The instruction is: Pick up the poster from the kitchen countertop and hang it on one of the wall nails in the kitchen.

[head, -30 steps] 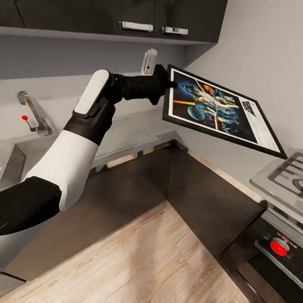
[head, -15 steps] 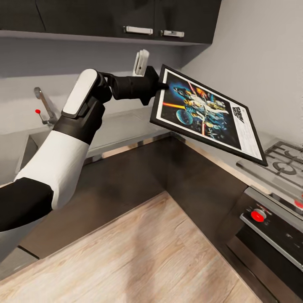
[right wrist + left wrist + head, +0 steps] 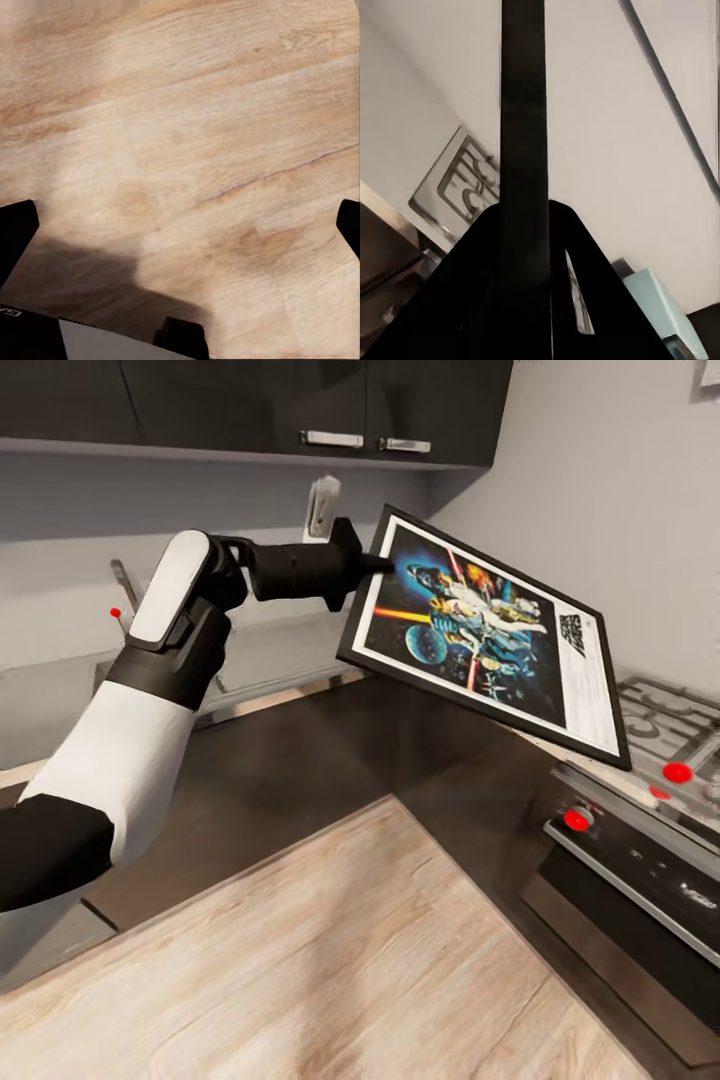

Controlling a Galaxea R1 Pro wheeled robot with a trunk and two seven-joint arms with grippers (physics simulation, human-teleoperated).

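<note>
My left gripper (image 3: 375, 563) is shut on the left edge of the black-framed Star Wars poster (image 3: 480, 635), which hangs tilted in the air above the corner of the pale grey countertop (image 3: 275, 650). In the left wrist view the frame's dark edge (image 3: 523, 112) runs straight out from between the fingers. In the right wrist view my right gripper (image 3: 180, 225) is open over the wooden floor, nothing between its fingertips (image 3: 15, 225). I cannot make out any wall nail.
The gas hob (image 3: 670, 710) and oven front with red knobs (image 3: 576, 820) stand at the right. A sink tap (image 3: 125, 585) is behind my left arm, with dark upper cabinets (image 3: 300, 400) overhead. A teal box (image 3: 660, 300) shows past the poster. Wooden floor (image 3: 350, 960) lies below.
The whole head view has shifted, so the camera has moved. The poster stays in my left gripper and now stands a little more upright.
</note>
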